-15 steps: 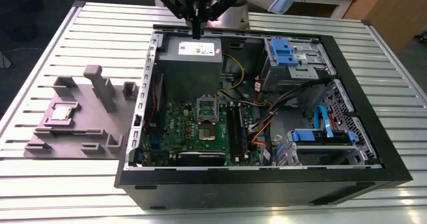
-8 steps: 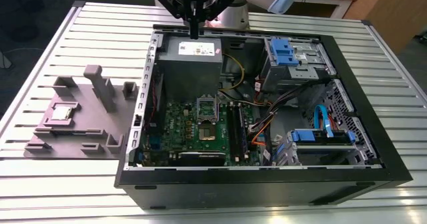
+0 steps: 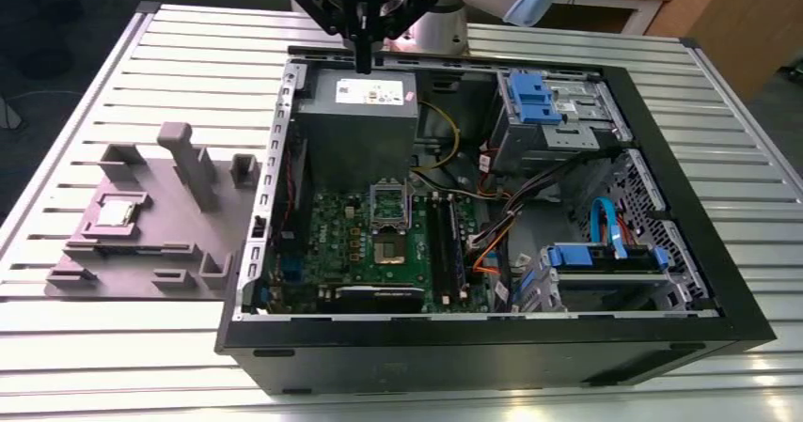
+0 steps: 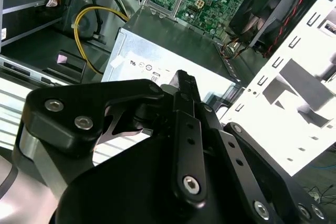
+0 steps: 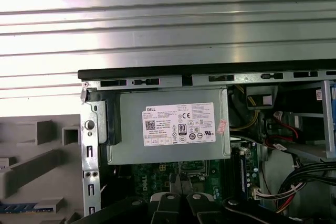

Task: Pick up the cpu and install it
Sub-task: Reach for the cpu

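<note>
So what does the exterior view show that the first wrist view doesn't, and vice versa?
Exterior view: the cpu lying in the grey fixture at the exterior view's left of the case, the socket on the board, the blue drive bays. First wrist view: the slots along the case's rim, seen close. Both: the gripper, shut, above the case near the power supply, the slatted table, part of the fixture.

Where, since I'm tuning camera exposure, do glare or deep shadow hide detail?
First wrist view: the slatted table glares near white. Second wrist view: the perforated case wall washes out, while the gripper reads as a dark mass. Exterior view: light is even; the computer case is dim inside.
</note>
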